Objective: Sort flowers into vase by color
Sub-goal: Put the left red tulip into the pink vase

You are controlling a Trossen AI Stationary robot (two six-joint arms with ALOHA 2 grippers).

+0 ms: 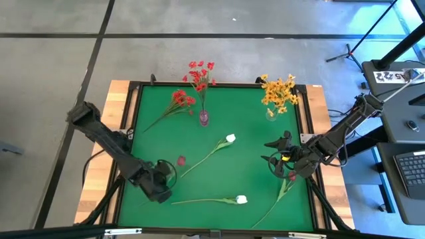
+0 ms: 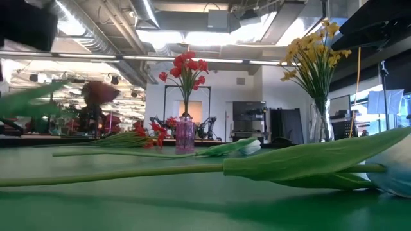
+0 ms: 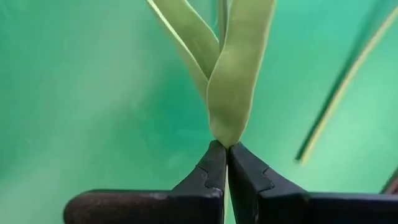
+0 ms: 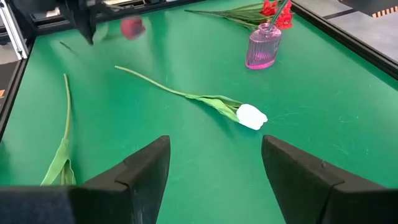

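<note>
My left gripper (image 1: 161, 180) (image 3: 225, 149) is near the table's front left, shut on a maroon-bud flower (image 1: 181, 160). That flower's blurred bud (image 2: 99, 93) (image 4: 132, 27) shows above the table. My right gripper (image 1: 275, 158) (image 4: 214, 168) hangs open at the right, holding nothing. A white flower (image 4: 250, 116) lies flat in front of it. A second white flower (image 1: 241, 199) lies near the front edge. Another maroon flower (image 1: 292, 176) lies under the right arm. Red sprays (image 1: 199, 73) stand in a purple vase (image 1: 204, 118). Yellow sprays (image 1: 279, 89) stand in a clear vase (image 1: 270, 114). My left gripper pinches the maroon flower between its two fingertips where the green leaves meet the stem (image 3: 222, 134). The fingers slant steeply down. The leaves and the bud end reach out beyond the fingertips, over the green mat.
One red spray (image 1: 179, 99) lies on the mat left of the purple vase. The green mat (image 1: 252, 172) is framed by a black rim and wooden table edges. Bare mat lies between the vases and the lying flowers.
</note>
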